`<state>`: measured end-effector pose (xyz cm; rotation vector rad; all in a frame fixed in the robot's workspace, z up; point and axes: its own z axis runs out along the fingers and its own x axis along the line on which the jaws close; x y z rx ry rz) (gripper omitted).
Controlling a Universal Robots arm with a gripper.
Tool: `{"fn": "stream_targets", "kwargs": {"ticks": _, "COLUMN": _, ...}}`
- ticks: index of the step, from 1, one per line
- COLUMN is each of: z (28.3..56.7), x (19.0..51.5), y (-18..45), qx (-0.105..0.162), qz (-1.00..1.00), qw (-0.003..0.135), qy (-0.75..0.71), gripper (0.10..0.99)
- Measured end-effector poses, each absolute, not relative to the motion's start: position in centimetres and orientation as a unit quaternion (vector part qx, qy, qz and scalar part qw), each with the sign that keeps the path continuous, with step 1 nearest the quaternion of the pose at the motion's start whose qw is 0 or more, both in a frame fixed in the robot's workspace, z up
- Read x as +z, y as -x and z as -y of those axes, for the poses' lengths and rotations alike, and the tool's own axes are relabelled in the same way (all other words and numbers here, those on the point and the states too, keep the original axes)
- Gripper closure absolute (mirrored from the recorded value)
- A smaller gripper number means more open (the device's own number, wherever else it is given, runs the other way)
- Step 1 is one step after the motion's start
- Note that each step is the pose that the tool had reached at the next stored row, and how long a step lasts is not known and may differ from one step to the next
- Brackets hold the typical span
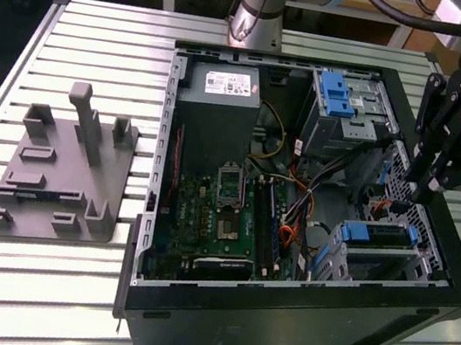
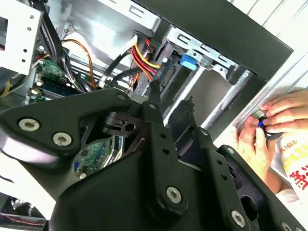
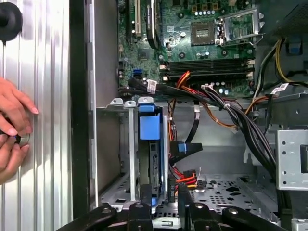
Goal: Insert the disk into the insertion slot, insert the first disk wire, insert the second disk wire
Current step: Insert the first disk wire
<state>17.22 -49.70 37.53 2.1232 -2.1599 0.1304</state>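
Note:
The disk (image 3: 149, 144), silver in a bright blue carrier, stands on edge inside the insertion slot (image 3: 113, 149), a low grey perforated cage at the open computer case's corner. In the exterior view the disk (image 1: 375, 235) lies in the slot (image 1: 375, 263) at that view's right. My gripper (image 1: 421, 197) hangs just above the disk's far end. In both wrist views the gripper (image 3: 166, 204) (image 2: 172, 98) is right beside a black plug on red, yellow and black wires (image 3: 185, 179) (image 2: 144, 60). A black cable with a blue plug (image 3: 185, 147) lies next to the disk.
A taller metal cage with a blue latch (image 1: 341, 94) stands at the case's back right. The motherboard (image 1: 223, 216) and power supply (image 1: 216, 99) take up the case's left half. A grey fixture plate (image 1: 62, 171) sits on the slatted table. A person's hands (image 3: 12, 130) rest outside the case wall.

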Motion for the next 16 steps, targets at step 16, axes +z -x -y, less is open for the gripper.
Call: {"fn": "stream_targets", "kwargs": {"ticks": 16, "z": 49.3, "x": 35.2, "y": -17.5, "qx": 0.043, "qz": 0.711, "qw": 0.055, "qy": -0.699, "gripper": 0.737}}
